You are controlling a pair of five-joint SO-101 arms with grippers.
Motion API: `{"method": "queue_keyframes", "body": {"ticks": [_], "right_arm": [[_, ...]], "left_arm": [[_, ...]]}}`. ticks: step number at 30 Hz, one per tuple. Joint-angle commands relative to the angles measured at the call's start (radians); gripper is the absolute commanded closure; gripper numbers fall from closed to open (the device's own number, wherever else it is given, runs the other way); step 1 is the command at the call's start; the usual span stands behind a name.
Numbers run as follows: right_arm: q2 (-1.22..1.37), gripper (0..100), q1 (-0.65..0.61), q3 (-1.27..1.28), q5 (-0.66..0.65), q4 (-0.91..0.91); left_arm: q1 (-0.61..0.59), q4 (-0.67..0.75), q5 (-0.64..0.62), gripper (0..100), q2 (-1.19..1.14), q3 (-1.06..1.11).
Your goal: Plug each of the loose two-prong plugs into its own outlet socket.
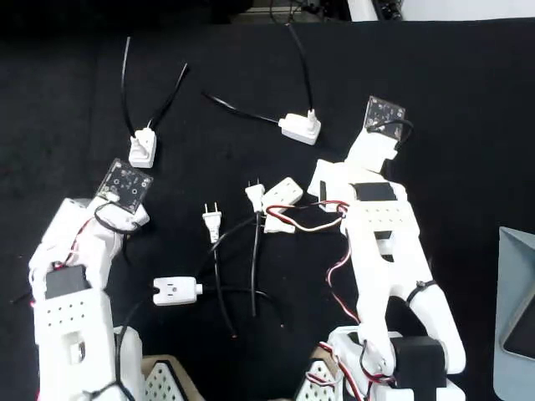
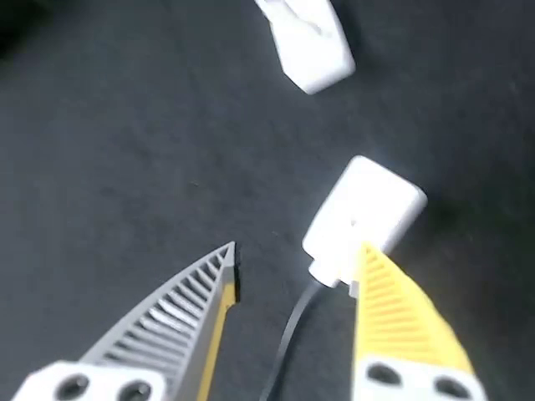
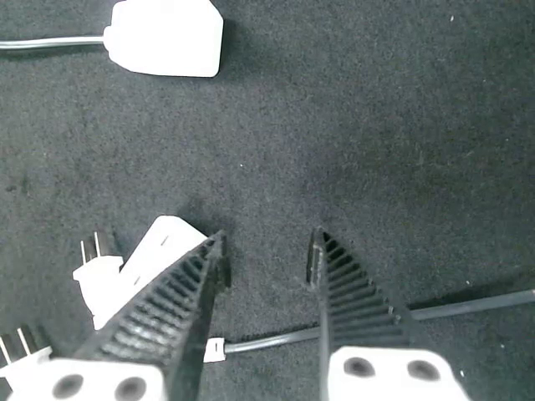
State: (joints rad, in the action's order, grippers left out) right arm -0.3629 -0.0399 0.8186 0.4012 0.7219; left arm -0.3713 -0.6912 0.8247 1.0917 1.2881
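On the black, felt-like surface (image 1: 468, 100), smooth white plastic pieces with thin black cords (image 1: 125, 75) are scattered. The left gripper (image 2: 297, 251) is seen with ribbed, wedge-shaped fingers (image 2: 167, 326), one grey and one yellow, spread wide with nothing held. A rounded rectangular socket block (image 2: 364, 213) lies at the yellow tip, though contact cannot be told. The right gripper (image 3: 267, 241) is shown with dark ribbed fingers parted over bare cloth, nothing gripped. A white socket (image 3: 163, 242) and a two-prong plug (image 3: 96, 271) lie just beside one finger. Another loose plug (image 1: 211, 220) lies mid-surface.
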Motion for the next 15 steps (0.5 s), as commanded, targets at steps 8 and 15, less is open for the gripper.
{"method": "queue_keyframes", "body": {"ticks": [8,15], "right_arm": [[-0.031,84.4,-0.012,-0.002,0.005,-0.014],[-0.031,84.4,-0.012,-0.002,0.005,-0.014]], "left_arm": [[0.067,0.026,0.034,77,-0.471,-0.245],[0.064,0.020,0.031,77,-0.844,-0.486]]}}
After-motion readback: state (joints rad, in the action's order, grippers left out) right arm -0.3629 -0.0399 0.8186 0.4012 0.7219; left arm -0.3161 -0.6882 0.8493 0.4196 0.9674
